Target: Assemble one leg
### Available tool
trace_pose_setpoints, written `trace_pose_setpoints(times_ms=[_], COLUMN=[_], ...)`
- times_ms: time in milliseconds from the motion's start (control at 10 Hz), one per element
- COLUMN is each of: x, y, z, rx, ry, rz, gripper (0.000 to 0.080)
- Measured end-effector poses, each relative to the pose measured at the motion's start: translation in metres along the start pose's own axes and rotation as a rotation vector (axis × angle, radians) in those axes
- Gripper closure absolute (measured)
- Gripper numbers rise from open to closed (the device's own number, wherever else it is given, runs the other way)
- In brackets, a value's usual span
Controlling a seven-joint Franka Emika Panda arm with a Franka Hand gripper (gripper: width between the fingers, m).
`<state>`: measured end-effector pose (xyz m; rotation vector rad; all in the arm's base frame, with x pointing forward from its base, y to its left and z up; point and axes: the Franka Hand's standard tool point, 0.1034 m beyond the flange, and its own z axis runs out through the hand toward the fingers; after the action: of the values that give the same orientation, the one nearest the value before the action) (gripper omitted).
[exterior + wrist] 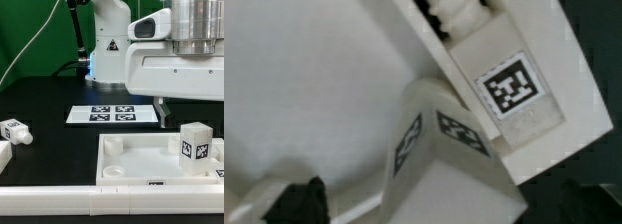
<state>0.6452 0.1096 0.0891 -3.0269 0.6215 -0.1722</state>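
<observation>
- A white post, the leg [196,146], stood upright on the white tray-like panel [150,160] near the exterior view's right, a black-and-white tag facing the camera.
- The panel lay flat on the dark counter [50,100], a round corner hole [114,171] showing at its near left.
- The robot arm [175,60] loomed large above the leg; only one of its fingers could be made out.
- The marker board [113,114] lay flat on the counter behind the panel, four tags showing.
- Another tagged white leg [14,129] lay on its side at the exterior view's left, well apart from the panel.
- A long white rail [60,205] ran across the foreground.
</observation>
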Motion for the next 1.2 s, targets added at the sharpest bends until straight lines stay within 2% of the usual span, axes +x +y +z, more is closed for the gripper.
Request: trace_pose_setpoints(times_ms=[400,700,900,1100,1200], x=[-0.0008,-0.0005,0.0001,0.0001,0.0001], y=[0.0025,0.0037,0.0047,0.0047,0.0047], z=[0.0048,0.0052,0.0052,0.0052,0.0052], rx=[-0.006,-0.013,-0.015,-0.015,-0.014], ry=[-0.005,-0.004,-0.004,-0.004,-0.004], rz=[-0.306,-0.465,-0.516,-0.512,-0.505], gripper=[0.0151,0.0151,0.0178,0.0519,0.0519])
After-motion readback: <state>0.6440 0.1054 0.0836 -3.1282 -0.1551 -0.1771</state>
